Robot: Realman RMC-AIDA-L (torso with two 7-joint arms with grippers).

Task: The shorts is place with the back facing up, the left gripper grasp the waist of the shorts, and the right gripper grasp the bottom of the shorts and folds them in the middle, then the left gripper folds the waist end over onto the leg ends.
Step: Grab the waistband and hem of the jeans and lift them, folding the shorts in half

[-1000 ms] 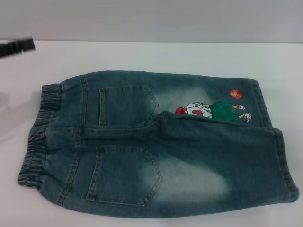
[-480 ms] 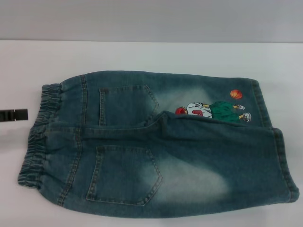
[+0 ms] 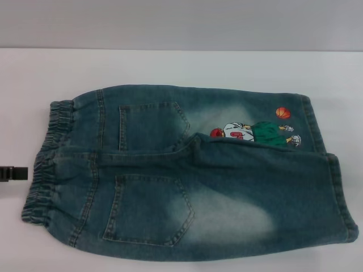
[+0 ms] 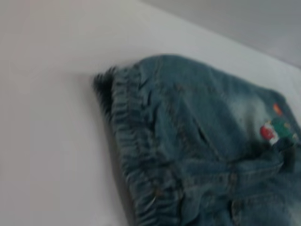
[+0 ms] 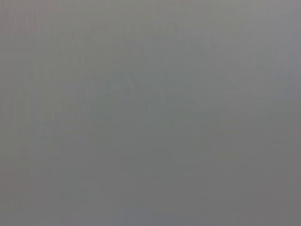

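Denim shorts (image 3: 187,175) lie flat on the white worktop (image 3: 170,65), back pockets up, filling the middle of the head view. The elastic waist (image 3: 45,164) points to 9 o'clock and the leg hems (image 3: 334,170) to 3 o'clock, which puts each end on the side of the arm meant to take it. The near leg overlaps the far one a little, half covering the cartoon print (image 3: 255,133), so the garment is not yet folded lengthwise.

At 9 o'clock, just off the waistband, a dark piece of the left tool (image 3: 12,173) shows at the frame edge; whether its fingers are apart or together cannot be told. The left wrist view looks down on the gathered waist (image 4: 136,155), which suggests the arm is lining up for its grasp. The right tool is not in view; its wrist view shows only blank grey.
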